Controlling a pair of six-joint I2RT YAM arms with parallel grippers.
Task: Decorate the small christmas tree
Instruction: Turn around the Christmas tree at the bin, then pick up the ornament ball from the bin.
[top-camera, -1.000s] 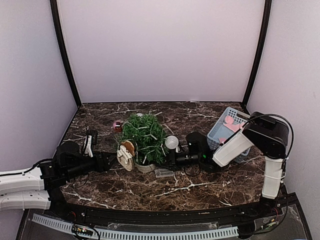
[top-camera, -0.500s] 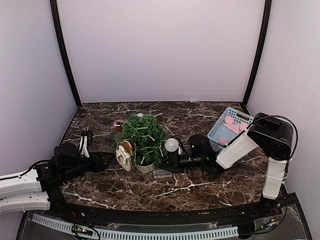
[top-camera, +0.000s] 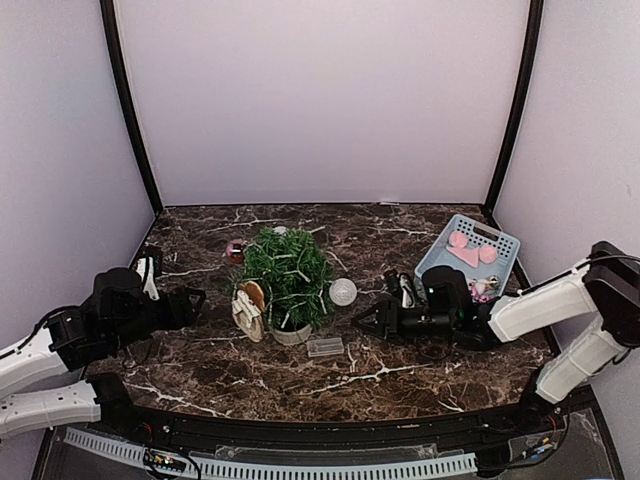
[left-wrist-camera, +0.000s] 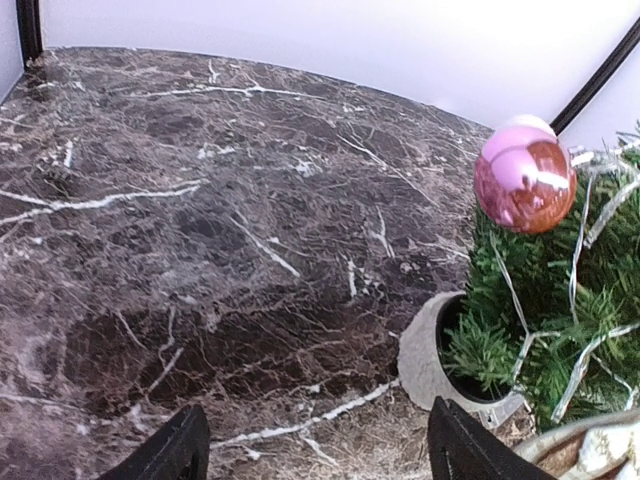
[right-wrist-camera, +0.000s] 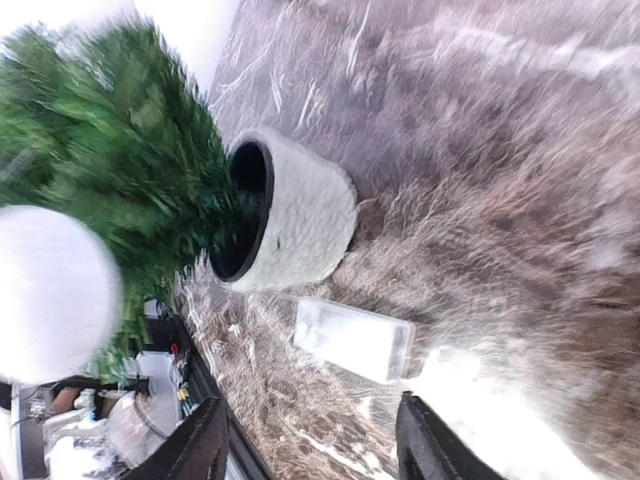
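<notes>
Fetching the next ornament

Bushy dark-green small christmas tree (top-camera: 285, 275) stands in its pale pot. Left gripper (top-camera: 195, 297) and right gripper (top-camera: 360, 319) flank it, both spread, empty. Best: right gripper takes a pink ornament (top-camera: 462, 247) from the blue plastic basket (top-camera: 500, 240) right of it.

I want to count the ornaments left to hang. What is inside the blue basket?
The blue basket holds pink ornaments; their number is unclear. The right arm covers its near edge, so anything there is hidden.
</notes>
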